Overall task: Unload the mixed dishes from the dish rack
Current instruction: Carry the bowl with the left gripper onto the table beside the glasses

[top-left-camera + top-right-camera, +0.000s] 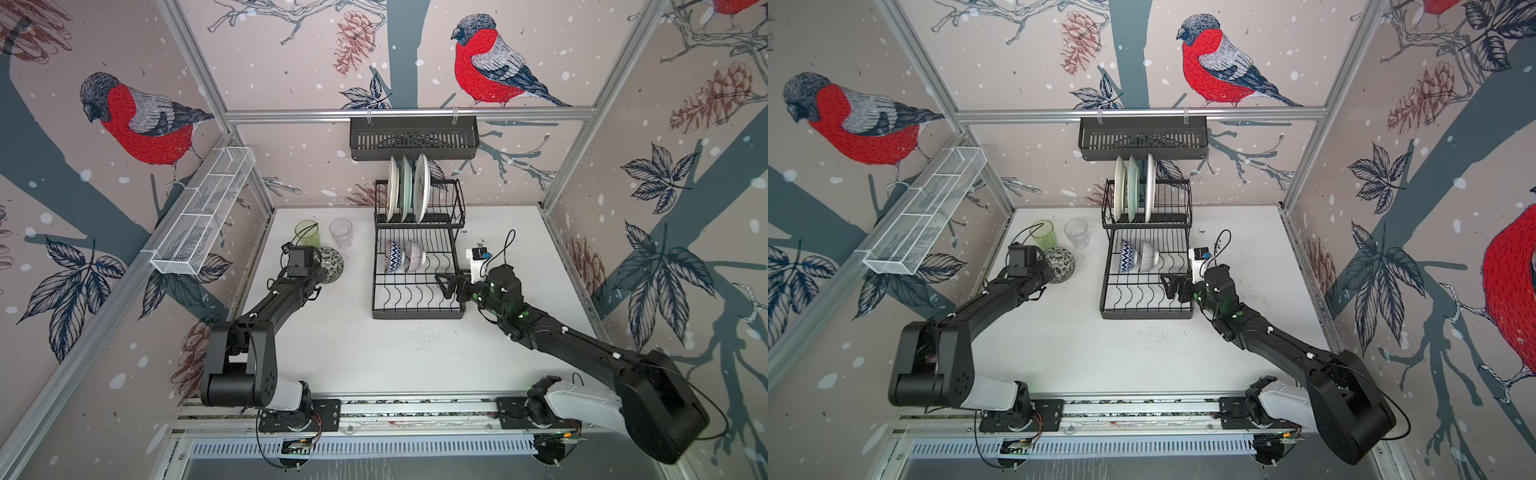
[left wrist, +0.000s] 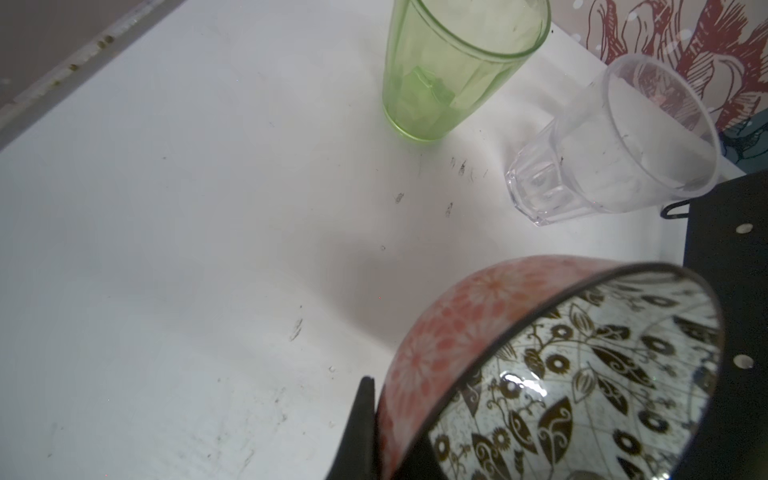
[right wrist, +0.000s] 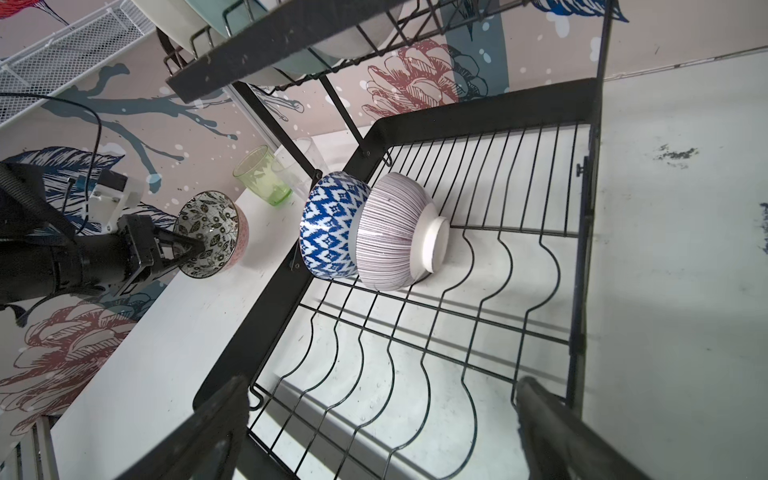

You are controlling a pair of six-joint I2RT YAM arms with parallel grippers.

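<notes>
The left gripper [image 3: 195,248] is clamped tight on the rim of the flowered bowl [image 3: 208,224], one finger inside over the black leaf pattern and one against the pink outer wall. It holds the bowl tipped on its side low over the white table [image 1: 374,353], left of the dish rack [image 1: 415,316]; whether the bowl touches the table I cannot tell. Just beyond it stand the green tumbler [image 2: 449,70] and the clear tumbler [image 2: 615,141], upright on the table, close together and already out of the rack. The right gripper [image 1: 444,286] is spread wide and holds nothing, hanging over the wavy wires at the right side of the lower tier. Ahead of it the striped bowl [image 3: 390,232] lies on its side, foot ring toward the gripper, its mouth nested against the blue diamond bowl [image 3: 332,224]. On the upper tier three plates [image 1: 405,189] stand on edge in their slots. The bowls look glazed, so probably stiff, smooth, fairly weighty for their size and liable to chip. A rim pinch like the left one, one finger inside and one outside, seems the surest hold. On the striped bowl the rim is partly shut off by its neighbour, so its upper edge or foot ring looks most open.
</notes>
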